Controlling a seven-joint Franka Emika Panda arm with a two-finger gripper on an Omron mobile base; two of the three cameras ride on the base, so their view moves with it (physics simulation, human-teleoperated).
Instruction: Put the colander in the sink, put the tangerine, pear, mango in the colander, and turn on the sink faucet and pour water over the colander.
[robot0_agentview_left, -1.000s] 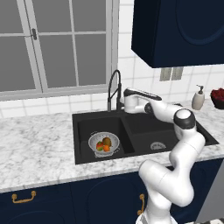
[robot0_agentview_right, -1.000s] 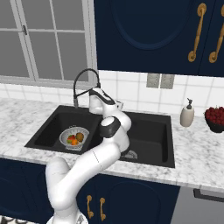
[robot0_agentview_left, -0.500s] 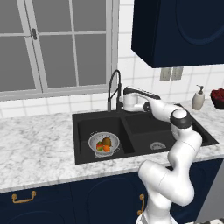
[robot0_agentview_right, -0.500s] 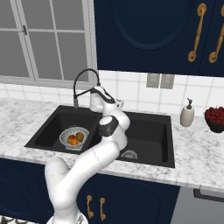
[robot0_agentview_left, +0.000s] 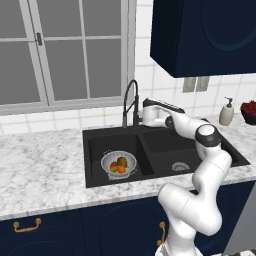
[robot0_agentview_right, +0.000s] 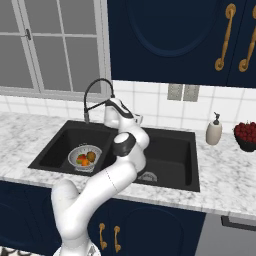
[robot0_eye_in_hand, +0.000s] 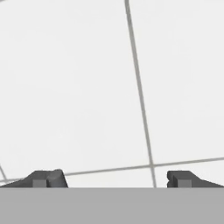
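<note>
White wall tiles (robot0_eye_in_hand: 78, 87) face your gripper (robot0_eye_in_hand: 114, 178), its jaws spread wide and empty. You find the sink faucet (robot0_agentview_left: 130, 102) just to its left, colander (robot0_agentview_left: 119, 164) below in the left basin.

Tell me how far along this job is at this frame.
Done: the colander sits in the sink's left basin with fruit inside, though I can't tell all three apart. In hand: the open gripper faces the wall tiles, the hand beside the sink faucet. Left: turning the faucet on; no water is running yet.
</note>
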